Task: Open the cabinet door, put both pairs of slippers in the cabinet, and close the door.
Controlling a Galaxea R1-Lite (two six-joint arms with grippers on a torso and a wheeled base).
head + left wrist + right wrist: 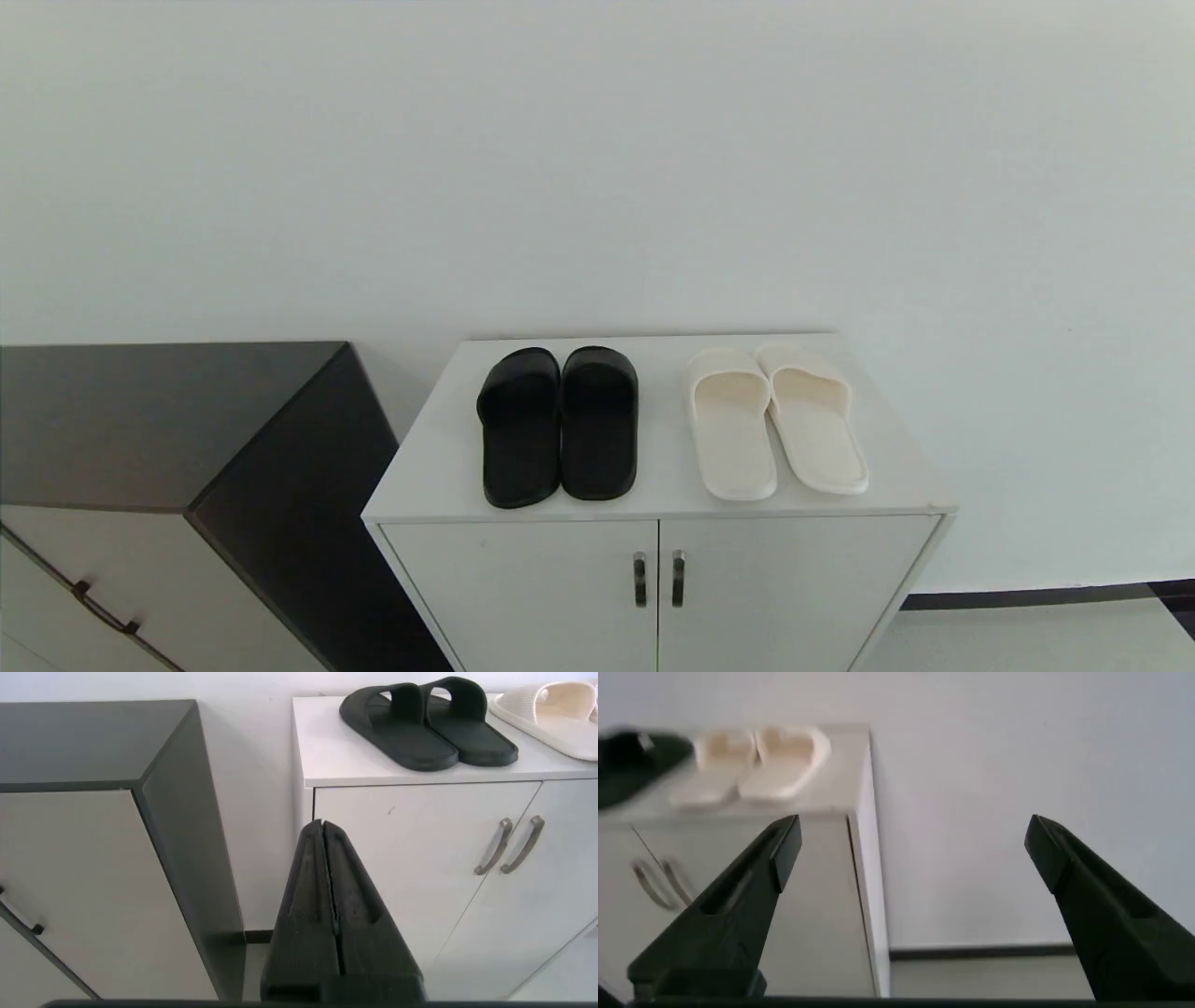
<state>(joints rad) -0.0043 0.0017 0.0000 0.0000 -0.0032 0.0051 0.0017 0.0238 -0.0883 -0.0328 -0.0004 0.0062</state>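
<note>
A white cabinet [523,597] stands against the wall with both doors shut; two metal handles [658,579] meet at the middle seam. On its top lie a black pair of slippers [558,425] on the left and a cream pair of slippers [775,420] on the right. My left gripper [322,835] is shut with nothing in it, low in front of the cabinet's left door [420,868]; the black slippers [425,723] lie above it. My right gripper [915,845] is open and empty, off the cabinet's right side, with the cream slippers [752,761] beyond.
A dark-topped cabinet [140,420] with pale drawers stands close on the left of the white one, leaving a narrow gap. A plain white wall is behind. Light floor with a dark baseboard [1046,597] lies to the right.
</note>
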